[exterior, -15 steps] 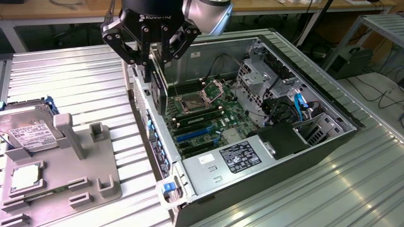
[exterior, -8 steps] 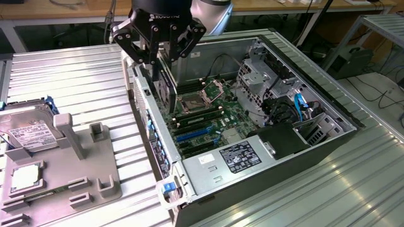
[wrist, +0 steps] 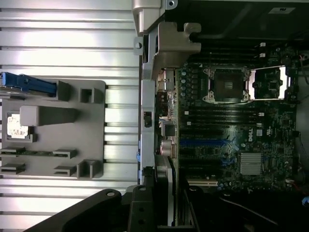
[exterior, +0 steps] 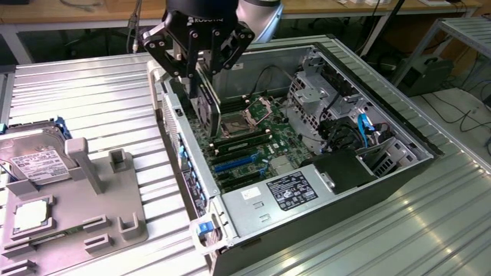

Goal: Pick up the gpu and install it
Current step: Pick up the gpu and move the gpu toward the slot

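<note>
Exterior view: gpu [exterior: 208, 115] edge-down, long axis near-horizontal, in end effector [exterior: 203, 75]

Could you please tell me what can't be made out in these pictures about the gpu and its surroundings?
- Exterior view: whether the gpu, held by the gripper, touches a slot on the motherboard; the card hides its own lower edge.
- Wrist view: the gpu's faces; it appears edge-on, cut off by the frame edge.
- Exterior view: the hard drive, cut off at that view's left edge.
- Exterior view: the power supply label, print too small.
</note>
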Available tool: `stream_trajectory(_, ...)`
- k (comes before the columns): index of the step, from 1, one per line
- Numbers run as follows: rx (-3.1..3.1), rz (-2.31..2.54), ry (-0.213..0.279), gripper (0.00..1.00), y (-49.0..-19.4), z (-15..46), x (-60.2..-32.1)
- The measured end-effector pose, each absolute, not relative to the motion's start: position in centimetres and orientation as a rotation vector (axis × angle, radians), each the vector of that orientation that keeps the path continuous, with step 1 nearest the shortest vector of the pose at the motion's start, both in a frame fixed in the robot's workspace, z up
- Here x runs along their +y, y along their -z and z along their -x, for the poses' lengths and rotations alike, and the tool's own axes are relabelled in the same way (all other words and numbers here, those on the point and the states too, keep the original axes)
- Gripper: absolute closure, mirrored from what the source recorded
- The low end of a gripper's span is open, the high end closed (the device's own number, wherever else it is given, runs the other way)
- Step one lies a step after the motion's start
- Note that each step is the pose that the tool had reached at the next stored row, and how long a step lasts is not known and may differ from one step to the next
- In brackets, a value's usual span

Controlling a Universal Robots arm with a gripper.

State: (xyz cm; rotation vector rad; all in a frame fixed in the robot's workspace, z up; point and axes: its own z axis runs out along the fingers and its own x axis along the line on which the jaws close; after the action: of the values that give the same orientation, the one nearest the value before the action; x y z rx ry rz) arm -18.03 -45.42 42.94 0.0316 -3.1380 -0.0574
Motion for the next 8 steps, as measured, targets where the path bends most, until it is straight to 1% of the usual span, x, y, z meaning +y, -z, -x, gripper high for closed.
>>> stream_trajectory(8, -3.137, -0.054, 0.057, 0.72, -42.94, 17.43, -45.42)
